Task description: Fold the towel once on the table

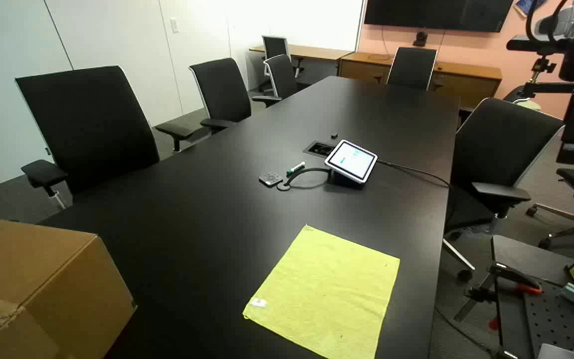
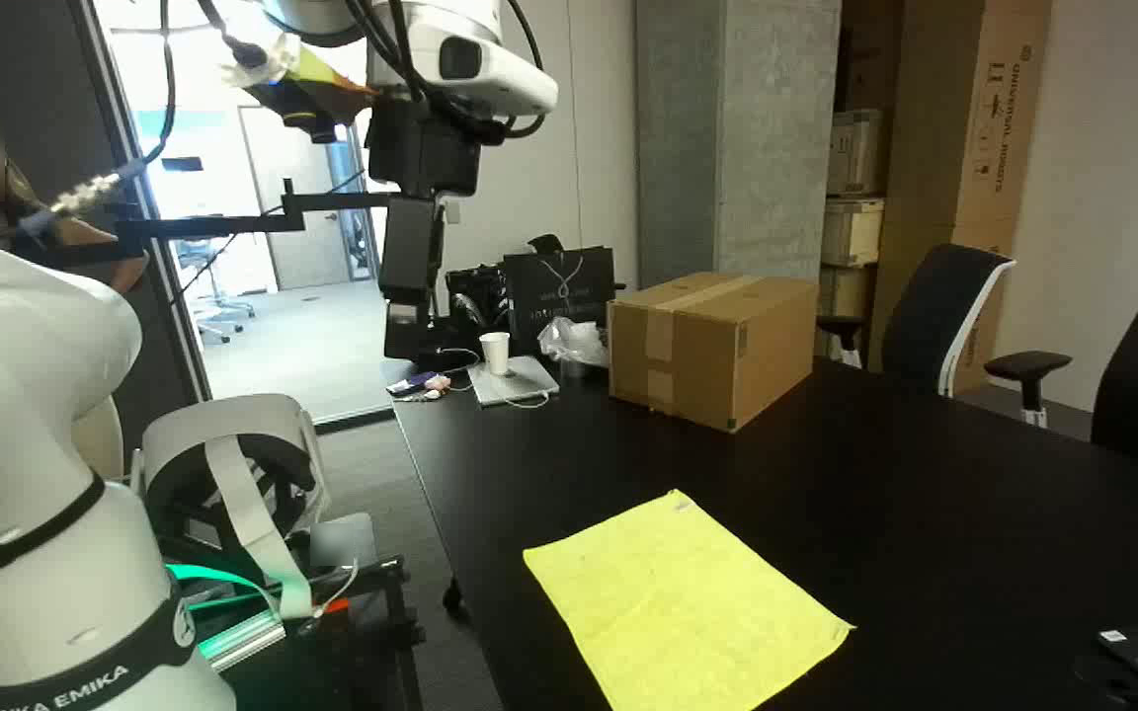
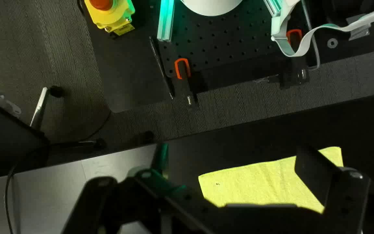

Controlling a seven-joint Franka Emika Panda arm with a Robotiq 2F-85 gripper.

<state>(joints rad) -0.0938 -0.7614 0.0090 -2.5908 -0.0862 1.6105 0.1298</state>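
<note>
Both exterior cams slant down over the long matte-black table (image 1: 207, 224), roughly opposite ways, toward a flat black wall screen (image 1: 436, 12) and a brown cardboard box (image 2: 692, 355). Wrist cam's high up, pointing nearly straight down. All three catch the rectangular yellow-green cloth towel (image 2: 688, 602).

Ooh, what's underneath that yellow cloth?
The yellow cloth lies spread out on the black table, which shows around it. The patch directly beneath is covered, so whether anything thin is hidden there cannot be told; no clear bulge shows.
</note>
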